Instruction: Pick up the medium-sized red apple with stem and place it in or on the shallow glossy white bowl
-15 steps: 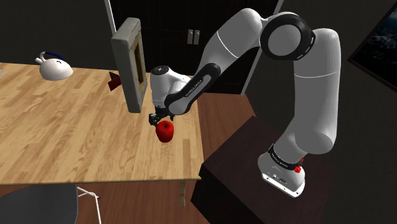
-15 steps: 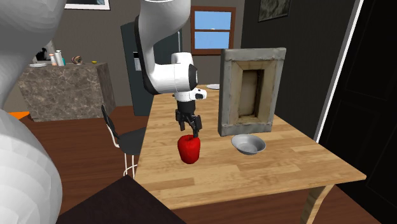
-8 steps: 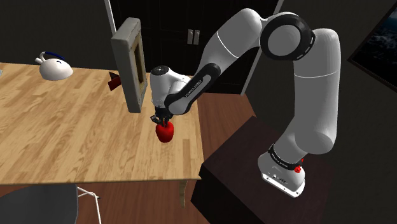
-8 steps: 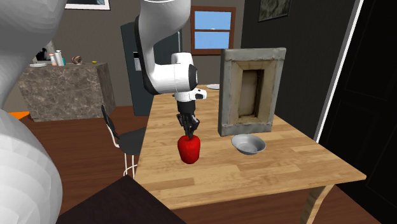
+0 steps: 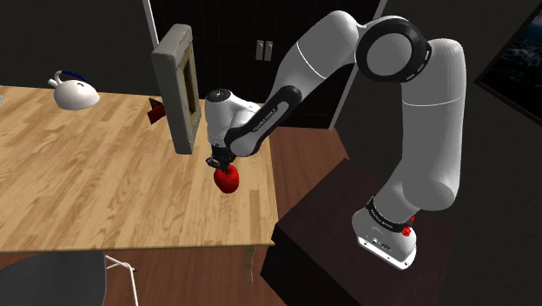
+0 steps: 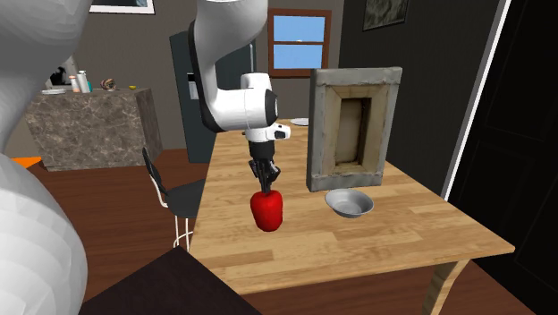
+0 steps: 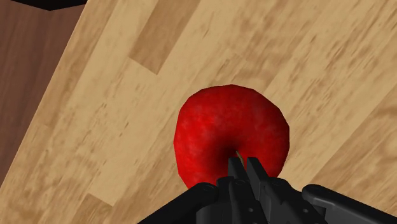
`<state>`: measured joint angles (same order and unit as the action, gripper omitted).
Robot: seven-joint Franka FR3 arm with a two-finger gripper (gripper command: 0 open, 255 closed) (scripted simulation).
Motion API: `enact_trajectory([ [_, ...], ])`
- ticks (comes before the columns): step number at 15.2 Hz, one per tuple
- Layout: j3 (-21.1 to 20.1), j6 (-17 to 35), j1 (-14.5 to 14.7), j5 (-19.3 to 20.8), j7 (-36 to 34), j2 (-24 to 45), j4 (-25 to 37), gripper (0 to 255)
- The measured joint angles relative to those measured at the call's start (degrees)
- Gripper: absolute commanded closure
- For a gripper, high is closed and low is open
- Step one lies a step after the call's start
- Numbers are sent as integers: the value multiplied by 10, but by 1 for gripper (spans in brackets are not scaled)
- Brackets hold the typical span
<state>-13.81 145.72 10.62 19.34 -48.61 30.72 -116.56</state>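
On the wooden table point(image 6: 384, 237), second exterior view, the shallow grey-white bowl point(image 6: 350, 203) sits at three o'clock of the red apple point(image 6: 266, 209), well apart. The gripper point(image 6: 266, 185) pinches only the thin stem point(image 7: 236, 154), fingers pressed nearly together. Risk: the apple swings or slips free in transit.

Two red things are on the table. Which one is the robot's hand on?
The round red apple: the gripper is shut on its stem. The other red thing sits apart, partly hidden by the upright frame.
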Motion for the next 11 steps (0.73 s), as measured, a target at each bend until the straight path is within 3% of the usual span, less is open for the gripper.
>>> enact_trajectory([
  [11,-22,-56,-16,-31,25,-63,-4,255],
])
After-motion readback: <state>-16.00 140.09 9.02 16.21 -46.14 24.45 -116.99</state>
